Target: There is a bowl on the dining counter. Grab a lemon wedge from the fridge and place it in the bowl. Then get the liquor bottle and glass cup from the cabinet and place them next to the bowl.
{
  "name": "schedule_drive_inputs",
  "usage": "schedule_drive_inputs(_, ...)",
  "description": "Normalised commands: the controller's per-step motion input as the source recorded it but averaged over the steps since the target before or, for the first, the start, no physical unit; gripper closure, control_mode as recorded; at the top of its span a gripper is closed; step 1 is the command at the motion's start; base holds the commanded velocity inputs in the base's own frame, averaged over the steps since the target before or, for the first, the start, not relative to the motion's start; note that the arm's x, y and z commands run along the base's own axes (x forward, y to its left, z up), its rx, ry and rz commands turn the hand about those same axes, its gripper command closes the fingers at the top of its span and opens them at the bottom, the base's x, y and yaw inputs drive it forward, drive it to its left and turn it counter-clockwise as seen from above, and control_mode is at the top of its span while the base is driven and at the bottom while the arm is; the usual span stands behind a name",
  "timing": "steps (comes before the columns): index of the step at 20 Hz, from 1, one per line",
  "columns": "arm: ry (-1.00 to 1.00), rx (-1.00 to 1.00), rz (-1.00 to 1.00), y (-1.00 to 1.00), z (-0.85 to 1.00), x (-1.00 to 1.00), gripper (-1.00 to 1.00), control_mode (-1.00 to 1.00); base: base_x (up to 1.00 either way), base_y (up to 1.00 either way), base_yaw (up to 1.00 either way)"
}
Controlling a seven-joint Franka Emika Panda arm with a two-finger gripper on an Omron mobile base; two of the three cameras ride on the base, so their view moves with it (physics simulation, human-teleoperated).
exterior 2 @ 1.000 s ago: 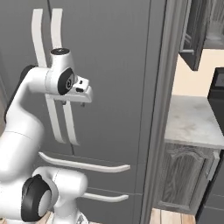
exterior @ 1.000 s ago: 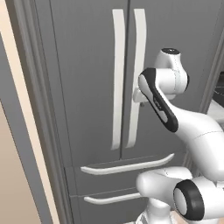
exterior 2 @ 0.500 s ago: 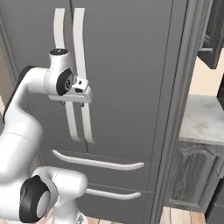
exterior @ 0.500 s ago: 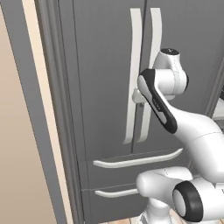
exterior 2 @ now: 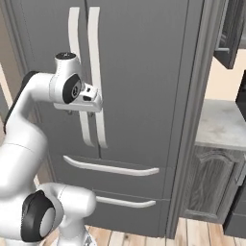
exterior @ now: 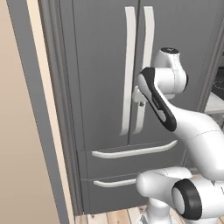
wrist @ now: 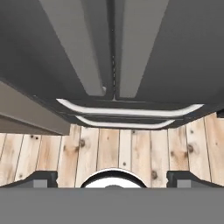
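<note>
Pale wooden floor [wrist: 131, 148] below; grey arched-panel base cabinet [exterior 2: 211, 185] (marble worktop [exterior 2: 218, 125] above) at right.

Wooden plank floor [wrist: 131, 148], beige wall [exterior: 22, 131]

Dark grey fridge [exterior: 100, 70], doors and drawers shut.

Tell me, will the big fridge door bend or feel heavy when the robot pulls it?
The tall dark grey fridge looks rigid, so its door probably swings without bending. It is tall and wide, so likely heavy to pull. The long pale curved handles look smooth; the open tool might slip along them.
</note>
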Motion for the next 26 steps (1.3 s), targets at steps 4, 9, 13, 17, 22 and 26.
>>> schedule_drive_inputs(4, 0.00, 0.00, 0.00, 0.00, 0.00, 0.00, -1.00, 1.00, -0.31, 0.00, 0.00)
schedule_drive_inputs(9, -0.13, 0.01, 0.00, -0.16, -0.09, 0.11, -1.00, -1.00, 0.00, 0.00, 0.00)
schedule_drive_inputs(13, -0.22, 0.00, 0.00, -0.18, 0.00, 0.47, -1.00, -1.00, 0.00, 0.00, 0.00)
schedule_drive_inputs(17, -0.20, 0.00, 0.00, -0.04, 0.00, 0.74, -1.00, -1.00, 0.00, 0.00, 0.00)
schedule_drive_inputs(22, -0.14, 0.00, -0.02, 0.00, 0.06, 0.74, -1.00, -1.00, 0.00, 0.00, 0.00)
schedule_drive_inputs(26, -0.12, 0.00, -0.01, -0.01, 0.01, 0.58, -1.00, -1.00, 0.00, 0.00, 0.00)
